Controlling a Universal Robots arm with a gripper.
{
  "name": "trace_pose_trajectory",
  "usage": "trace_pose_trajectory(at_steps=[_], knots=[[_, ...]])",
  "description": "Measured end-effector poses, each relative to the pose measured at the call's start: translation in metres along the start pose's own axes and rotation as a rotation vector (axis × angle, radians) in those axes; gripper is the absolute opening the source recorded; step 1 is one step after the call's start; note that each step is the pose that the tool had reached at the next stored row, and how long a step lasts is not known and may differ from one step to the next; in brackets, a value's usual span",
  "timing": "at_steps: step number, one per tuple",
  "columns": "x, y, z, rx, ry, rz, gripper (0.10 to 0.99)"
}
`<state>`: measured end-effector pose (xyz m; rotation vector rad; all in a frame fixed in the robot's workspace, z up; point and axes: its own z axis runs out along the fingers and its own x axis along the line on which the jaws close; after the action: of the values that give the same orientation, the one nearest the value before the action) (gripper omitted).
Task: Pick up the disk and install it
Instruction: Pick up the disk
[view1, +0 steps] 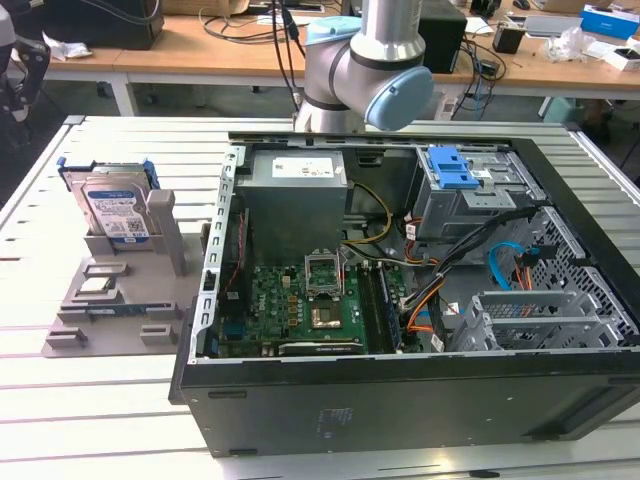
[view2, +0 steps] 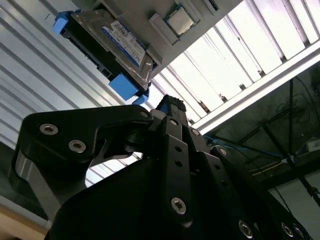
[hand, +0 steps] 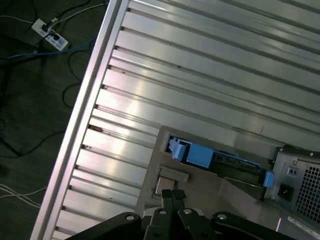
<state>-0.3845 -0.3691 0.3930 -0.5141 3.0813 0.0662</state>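
Slatted table (view1: 120, 140); blue-labelled disk (view1: 115, 210) upright

Bright even light, glare on slatted table (view2: 235, 50) (perhaps overexposed).

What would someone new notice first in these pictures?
The open computer case dominates the exterior view, its green board laid bare. At the exterior view's left, the disk stands upright in a grey holder on the slatted table. The arm stands behind the case.
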Motion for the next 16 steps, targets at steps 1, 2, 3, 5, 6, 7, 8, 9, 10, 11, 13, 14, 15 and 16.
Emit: trace_pose_trajectory(at_steps=[1, 2, 3, 5, 6, 7, 8, 9, 10, 11, 13, 14, 15, 16], knots=[[0.0000, 0.0000, 0.0000, 0.000, 0.0004, -0.011, 0.106], [0.0000, 0.0000, 0.0000, -0.001, 0.0010, -0.023, 0.106], [0.0000, 0.0000, 0.0000, -0.001, 0.0017, -0.044, 0.106], [0.0000, 0.0000, 0.0000, -0.002, 0.0033, -0.086, 0.106], [0.0000, 0.0000, 0.0000, -0.002, 0.0038, -0.098, 0.106], [0.0000, 0.0000, 0.0000, -0.003, 0.0043, -0.110, 0.106], [0.0000, 0.0000, 0.0000, -0.003, 0.0047, -0.121, 0.106], [0.0000, 0.0000, 0.0000, -0.003, 0.0052, -0.134, 0.106], [0.0000, 0.0000, 0.0000, -0.004, 0.0061, -0.156, 0.106], [0.0000, 0.0000, 0.0000, -0.004, 0.0067, -0.172, 0.106], [0.0000, 0.0000, 0.0000, -0.005, 0.0080, -0.203, 0.106], [0.0000, 0.0000, 0.0000, -0.005, 0.0084, -0.214, 0.106], [0.0000, 0.0000, 0.0000, -0.005, 0.0088, -0.225, 0.106], [0.0000, 0.0000, 0.0000, -0.006, 0.0094, -0.241, 0.106]])
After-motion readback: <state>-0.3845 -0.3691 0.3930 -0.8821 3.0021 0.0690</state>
